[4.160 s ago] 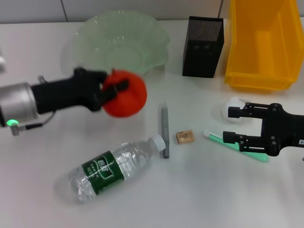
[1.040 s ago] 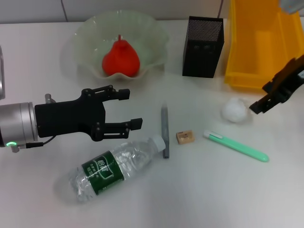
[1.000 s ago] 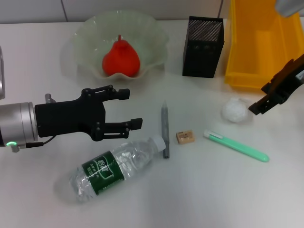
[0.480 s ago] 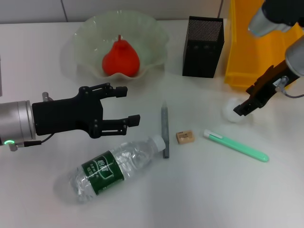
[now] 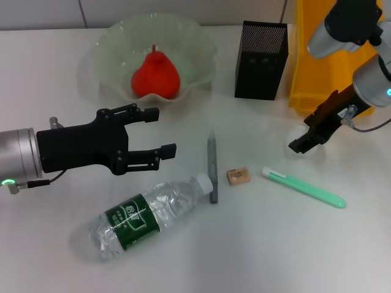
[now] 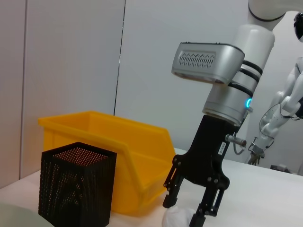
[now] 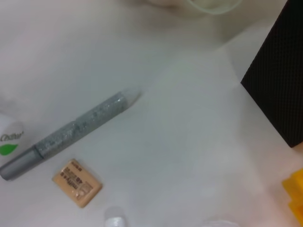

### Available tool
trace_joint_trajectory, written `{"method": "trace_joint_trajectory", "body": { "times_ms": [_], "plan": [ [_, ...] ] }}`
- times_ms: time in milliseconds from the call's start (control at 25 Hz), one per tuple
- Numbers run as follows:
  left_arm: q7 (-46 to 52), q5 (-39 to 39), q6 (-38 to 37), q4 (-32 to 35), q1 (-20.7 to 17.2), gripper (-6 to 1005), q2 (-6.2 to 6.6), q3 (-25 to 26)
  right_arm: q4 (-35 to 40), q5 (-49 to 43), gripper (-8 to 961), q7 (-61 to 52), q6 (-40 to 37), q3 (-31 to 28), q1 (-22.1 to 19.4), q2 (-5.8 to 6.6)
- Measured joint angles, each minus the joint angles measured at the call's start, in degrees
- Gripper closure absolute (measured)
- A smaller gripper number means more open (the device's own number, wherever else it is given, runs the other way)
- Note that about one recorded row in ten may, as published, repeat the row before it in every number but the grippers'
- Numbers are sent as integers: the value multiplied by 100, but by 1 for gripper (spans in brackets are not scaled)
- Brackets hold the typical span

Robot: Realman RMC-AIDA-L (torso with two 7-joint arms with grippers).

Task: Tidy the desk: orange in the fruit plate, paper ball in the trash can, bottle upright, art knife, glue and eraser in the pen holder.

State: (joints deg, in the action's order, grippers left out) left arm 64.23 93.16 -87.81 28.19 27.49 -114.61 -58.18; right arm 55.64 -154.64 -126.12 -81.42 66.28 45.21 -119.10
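The orange (image 5: 156, 76) sits in the fruit plate (image 5: 201, 49). My left gripper (image 5: 160, 130) hangs open and empty above the table, just beyond the lying bottle (image 5: 146, 215). The art knife (image 5: 212, 166), eraser (image 5: 237, 176) and glue (image 5: 303, 187) lie on the table. My right gripper (image 5: 301, 144) covers the paper ball in the head view. In the left wrist view the right gripper (image 6: 185, 213) stands open, its fingers on either side of the paper ball (image 6: 177, 218). The pen holder (image 5: 261, 59) and trash can (image 5: 333, 58) stand at the back.
The right wrist view shows the art knife (image 7: 80, 130), the eraser (image 7: 77, 182), a wall of the pen holder (image 7: 279, 80) and a corner of the trash can (image 7: 296, 194). The bottle's cap points toward the art knife.
The left gripper has let go of the orange, which now rests in the fruit plate, and drawn back. The right gripper has swung in and down over the paper ball.
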Motion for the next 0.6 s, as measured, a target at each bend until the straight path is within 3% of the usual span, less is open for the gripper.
{"method": "trace_joint_trajectory", "body": {
  "times_ms": [320,480,560,600],
  "plan": [
    [-9,0,1,10,15,157,0,11,-21,81,350,0,30,109,-10,1],
    [9,1,-1,20,14,157,8,17,942,345,375,-146,-790,-256,-136,3],
    [14,1,-6,21,6,157,12,17,2057,491,406,-426,-1337,-880,-256,12],
    [14,1,-7,21,4,156,12,17,2057,491,421,-426,-1337,-880,-256,12]
  ]
}}
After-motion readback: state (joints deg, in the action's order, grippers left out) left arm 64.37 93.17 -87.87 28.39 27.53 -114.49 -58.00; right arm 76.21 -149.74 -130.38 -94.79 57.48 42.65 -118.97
